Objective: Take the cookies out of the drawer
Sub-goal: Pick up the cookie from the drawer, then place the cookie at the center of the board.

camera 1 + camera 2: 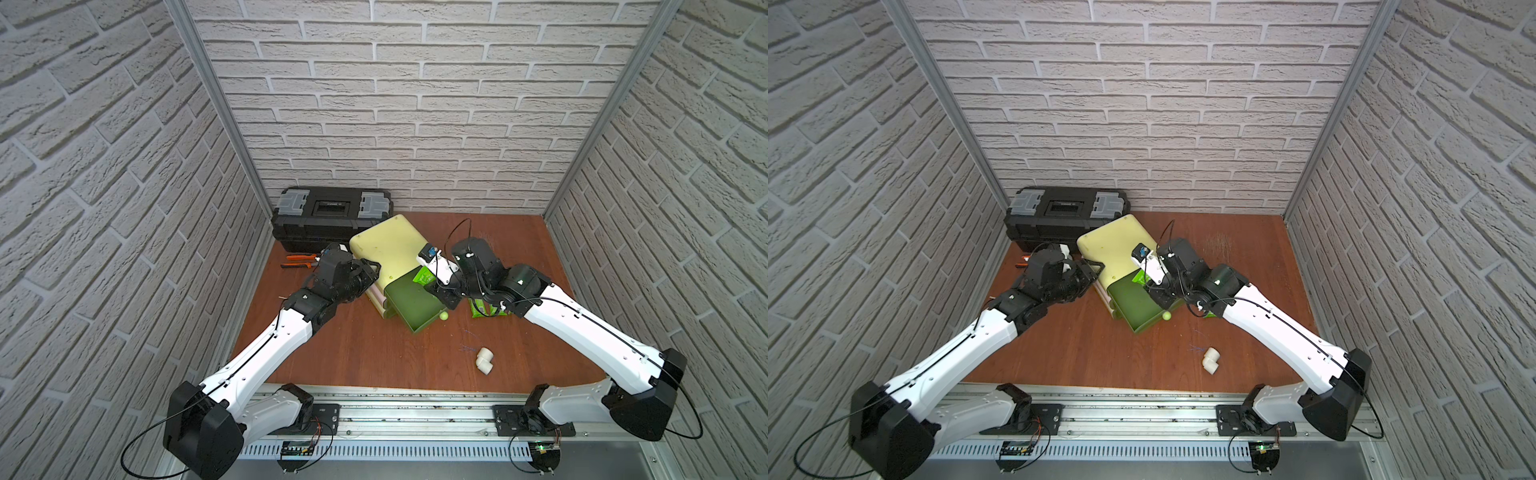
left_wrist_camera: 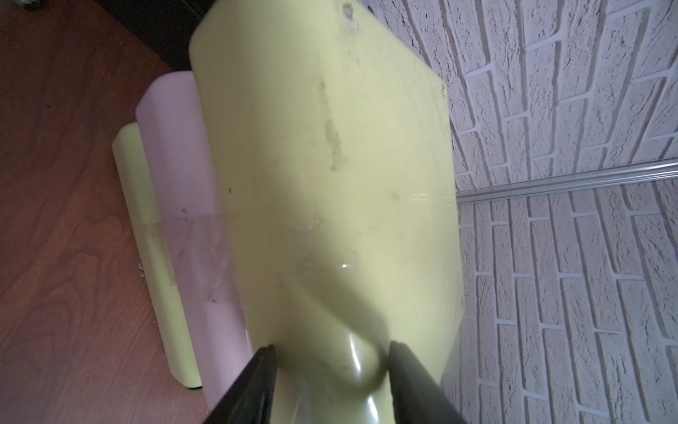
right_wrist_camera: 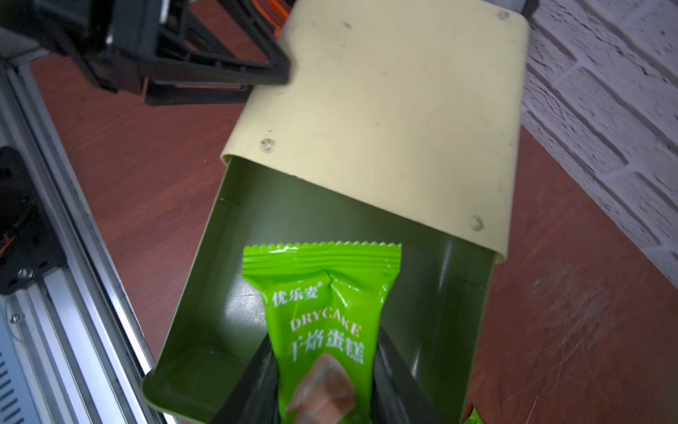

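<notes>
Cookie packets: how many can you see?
2 for certain: one packet in the right gripper over the drawer, another on the table beside it, partly covered. More may be hidden.

You are looking into a robot test cell dressed up as a workshop. Brick-pattern panels [image 1: 415, 104] close it in at nine, twelve and three o'clock, joined at the corners by aluminium posts [image 1: 216, 104]. At six o'clock an aluminium rail [image 1: 415, 411] carries the bases of the left arm [image 1: 266, 353] and right arm [image 1: 582, 328]. The wood-grain worktop [image 1: 374, 353] holds workshop gear: a black toolbox [image 1: 332, 212] at eleven o'clock, orange-handled pliers [image 1: 297, 261] at ten, and a white pipe elbow [image 1: 485, 360] toward five.
</notes>
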Action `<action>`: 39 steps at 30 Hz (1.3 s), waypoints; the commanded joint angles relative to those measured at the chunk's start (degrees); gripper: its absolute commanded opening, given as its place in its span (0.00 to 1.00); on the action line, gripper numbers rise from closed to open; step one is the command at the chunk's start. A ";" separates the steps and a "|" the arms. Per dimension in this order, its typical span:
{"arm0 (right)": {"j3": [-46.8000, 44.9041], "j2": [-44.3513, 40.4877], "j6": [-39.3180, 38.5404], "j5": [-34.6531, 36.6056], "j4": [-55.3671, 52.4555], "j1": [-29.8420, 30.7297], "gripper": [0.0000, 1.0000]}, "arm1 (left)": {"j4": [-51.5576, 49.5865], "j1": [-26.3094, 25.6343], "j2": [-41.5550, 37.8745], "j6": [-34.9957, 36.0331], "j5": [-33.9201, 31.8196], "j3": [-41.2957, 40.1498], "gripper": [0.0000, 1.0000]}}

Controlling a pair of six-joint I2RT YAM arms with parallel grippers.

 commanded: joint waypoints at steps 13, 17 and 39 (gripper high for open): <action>0.29 -4.75 13.95 8.03 -11.74 -22.04 0.03 | 0.04 0.34 0.68 0.68 0.78 -0.11 0.54; -4.48 -3.04 12.10 6.67 -10.53 -31.20 0.03 | 0.56 0.34 0.86 0.65 0.95 -0.51 0.54; -9.55 20.25 5.96 6.93 -1.18 -55.11 0.02 | 2.96 0.34 3.68 0.23 2.95 -0.53 0.54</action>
